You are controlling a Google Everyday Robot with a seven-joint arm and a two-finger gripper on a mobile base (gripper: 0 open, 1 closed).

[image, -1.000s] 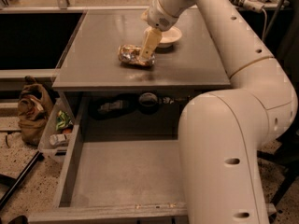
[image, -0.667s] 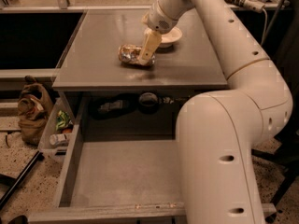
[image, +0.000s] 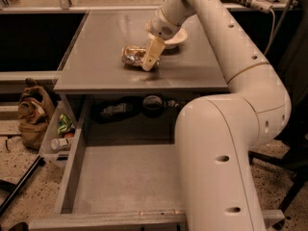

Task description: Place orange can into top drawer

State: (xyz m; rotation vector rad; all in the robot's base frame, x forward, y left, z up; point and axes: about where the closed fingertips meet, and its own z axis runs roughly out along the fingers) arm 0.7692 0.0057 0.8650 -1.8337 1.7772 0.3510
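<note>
1. The big white robot arm (image: 231, 57) sweeps in from the right across the flat grey tabletop (image: 101, 37). Its beige gripper (image: 150, 59) is down at the surface, near the middle of the top.
2. There is the small shiny orange-gold metallic can (image: 133, 55), dented and lying on its side on the tabletop. The gripper is at the can's right end.
3. Is the gripper clamped on the can or only resting against it? From this angle it cannot be told.
4. Just behind the gripper a shallow white bowl (image: 175, 36) sits on the tabletop, partly covered by the arm's wrist.
5. Down below, the wide shallow grey metal top drawer (image: 125, 177) stands pulled out toward the camera, with its flat bottom and long front lip in plain view. The can is up on the tabletop, well apart from the drawer.
6. In the shadowed recess under the tabletop sits a dark round object (image: 153, 102) among other clutter too dim to identify.
7. Off to the left, on the speckled floor, a crumpled brown bag (image: 34, 114) slumps near a clear plastic bin (image: 60, 134) holding colourful packets. The bin is just beside the drawer's left wall.
</note>
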